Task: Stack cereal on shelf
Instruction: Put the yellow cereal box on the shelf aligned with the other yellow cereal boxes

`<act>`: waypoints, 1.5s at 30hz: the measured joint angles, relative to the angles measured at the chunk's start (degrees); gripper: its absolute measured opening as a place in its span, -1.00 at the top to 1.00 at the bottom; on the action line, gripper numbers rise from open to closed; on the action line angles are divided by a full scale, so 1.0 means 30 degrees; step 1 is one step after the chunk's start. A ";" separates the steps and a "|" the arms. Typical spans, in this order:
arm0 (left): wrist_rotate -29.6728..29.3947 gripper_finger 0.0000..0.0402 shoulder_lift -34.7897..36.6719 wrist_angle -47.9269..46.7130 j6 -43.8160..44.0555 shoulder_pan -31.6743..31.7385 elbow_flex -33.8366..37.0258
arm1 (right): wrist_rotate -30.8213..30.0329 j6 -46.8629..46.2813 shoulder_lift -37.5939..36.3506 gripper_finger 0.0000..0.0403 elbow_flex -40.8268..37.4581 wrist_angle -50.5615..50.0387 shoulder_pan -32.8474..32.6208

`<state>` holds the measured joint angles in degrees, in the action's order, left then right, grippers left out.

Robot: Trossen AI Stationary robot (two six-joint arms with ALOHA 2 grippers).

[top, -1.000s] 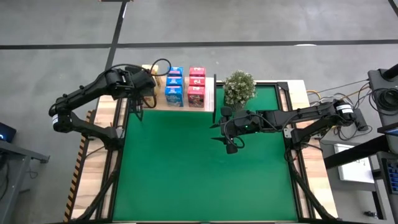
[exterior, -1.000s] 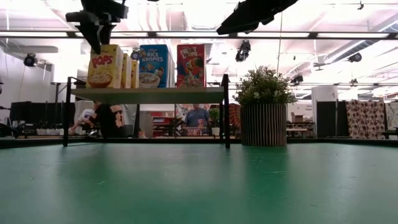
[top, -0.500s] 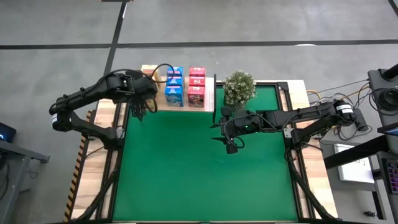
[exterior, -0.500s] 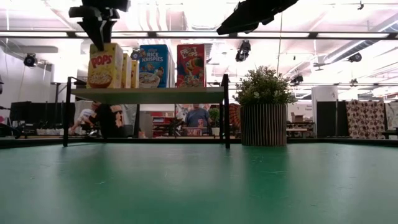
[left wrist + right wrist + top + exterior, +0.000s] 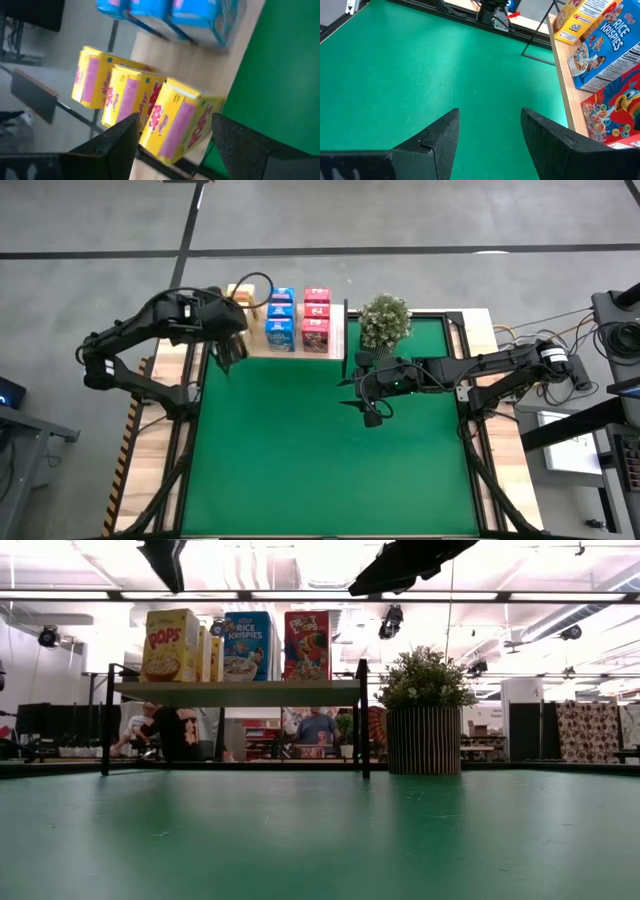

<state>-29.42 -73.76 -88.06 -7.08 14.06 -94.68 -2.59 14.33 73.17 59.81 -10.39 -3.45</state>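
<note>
The cereal boxes stand upright on their bases on the shelf (image 5: 334,330), a light-wood board on black legs (image 5: 235,692). They form three rows running near to far: yellow (image 5: 170,645), blue (image 5: 280,320) and pink-red (image 5: 316,320). In the high view my left arm hides most of the yellow row. My left gripper (image 5: 224,352) hangs open above the nearest yellow box (image 5: 180,120), clear of it (image 5: 165,560). My right gripper (image 5: 370,412) is open and waits over the green mat, right of the shelf (image 5: 490,117).
A potted plant (image 5: 384,320) in a ribbed pot (image 5: 424,740) stands on the mat just right of the shelf, next to my right arm. The green mat (image 5: 330,470) stretches toward the near edge. People show in the room behind the shelf.
My left gripper has risen from just above the top of the nearest yellow box and drawn slightly toward the table's near edge. The boxes have stayed where they were. My right arm has kept still.
</note>
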 joint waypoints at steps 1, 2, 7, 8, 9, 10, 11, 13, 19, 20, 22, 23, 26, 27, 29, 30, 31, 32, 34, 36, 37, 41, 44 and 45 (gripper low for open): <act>-0.0002 -0.15 0.0002 0.0022 0.0632 -0.0128 -0.0218 | -0.0005 0.0000 0.0000 0.00 0.0005 -0.0007 -0.0003; -0.0004 -0.15 0.0039 0.0033 0.1197 -0.0345 -0.0413 | 0.0000 -0.0002 0.0000 0.00 0.0000 -0.0006 0.0003; 0.0002 -0.10 0.0762 0.2321 0.2755 -0.3070 -0.0086 | 0.0000 0.0087 0.0000 0.00 -0.0066 -0.0015 0.0004; -0.0026 -0.08 0.1009 0.3073 0.2822 -0.3850 0.0241 | 0.0000 0.0105 0.0000 0.00 -0.0076 -0.0015 0.0004; -0.0225 -0.06 0.1263 0.3941 0.2877 -0.4624 0.0703 | 0.0000 0.0155 0.0000 0.00 -0.0092 -0.0015 0.0004; -0.0823 -0.03 0.1495 0.4765 0.2930 -0.5370 0.1265 | 0.0000 0.0168 0.0000 0.00 -0.0102 -0.0015 0.0004; -0.1662 0.00 0.1700 0.5418 0.3044 -0.6125 0.1928 | -0.0001 0.0175 0.0000 0.00 -0.0102 -0.0015 -0.0003; -0.3652 0.07 0.2009 0.6151 0.3333 -0.7359 0.3407 | -0.0001 0.0182 0.0000 0.00 -0.0102 -0.0015 0.0003; -0.8034 0.43 0.2755 0.6686 0.4861 -0.8255 0.7052 | 0.0000 0.0226 0.0000 0.00 -0.0102 0.0000 -0.0003; -0.8070 0.51 0.2902 0.7086 0.5107 -0.8129 0.7534 | 0.0000 0.0226 0.0000 0.00 -0.0102 0.0000 0.0002; -0.8093 0.71 0.3176 0.8214 0.5132 -0.7911 0.8599 | 0.0000 0.0226 0.0000 0.00 -0.0102 0.0035 0.0004; -0.8134 0.82 0.3286 0.8670 0.4999 -0.7867 0.9142 | 0.0000 0.0232 0.0000 0.00 -0.0109 0.0091 -0.0003; -0.8947 0.96 0.3515 0.9820 0.4367 -0.7740 1.0659 | 0.0000 0.0233 0.0000 0.00 -0.0106 0.0146 -0.0003; -0.9236 0.95 0.3570 0.9968 0.4263 -0.7702 1.1042 | 0.0000 0.0233 0.0000 0.00 -0.0107 0.0146 -0.0003; -0.9572 0.95 0.3621 1.0025 0.4241 -0.7507 1.1635 | -0.0001 0.0233 0.0000 0.00 -0.0109 0.0146 0.0004; -0.9693 0.97 0.3624 1.0069 0.4298 -0.7369 1.1805 | -0.0001 0.0233 0.0000 0.00 -0.0109 0.0146 -0.0003; -0.9808 0.98 0.3626 1.0114 0.4402 -0.7225 1.1940 | 0.0000 0.0233 0.0000 0.00 -0.0123 0.0146 -0.0002; -0.9932 0.99 0.3628 1.0161 0.4511 -0.7076 1.2035 | 0.0000 0.0246 0.0000 0.00 -0.0124 0.0144 0.0004; -1.0236 0.99 0.3636 1.0234 0.4579 -0.6787 1.2143 | 0.0000 0.0287 0.0000 0.00 -0.0124 0.0146 0.0004; -1.0246 1.00 0.3636 1.0349 0.4593 -0.6483 1.2156 | -0.0001 0.0284 0.0000 0.00 -0.0124 0.0145 -0.0003; -1.0246 1.00 0.3636 1.0414 0.4599 -0.6351 1.2156 | 0.0000 0.0284 0.0000 0.00 -0.0124 0.0138 0.0004; -1.0246 1.00 0.3636 1.0670 0.4602 -0.6015 1.2156 | -0.0001 0.0289 0.0000 0.00 -0.0124 0.0138 0.0004; -1.0246 1.00 0.3636 1.0728 0.4606 -0.5965 1.2156 | -0.0002 0.0291 0.0000 0.00 -0.0124 0.0138 0.0004; -1.0245 1.00 0.3631 1.0808 0.4606 -0.5965 1.2164 | -0.0006 0.0288 0.0000 0.00 -0.0124 0.0138 0.0004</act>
<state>-60.16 -62.86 -55.63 6.74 -3.84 -58.19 -2.61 15.19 73.17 59.44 -9.98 -3.44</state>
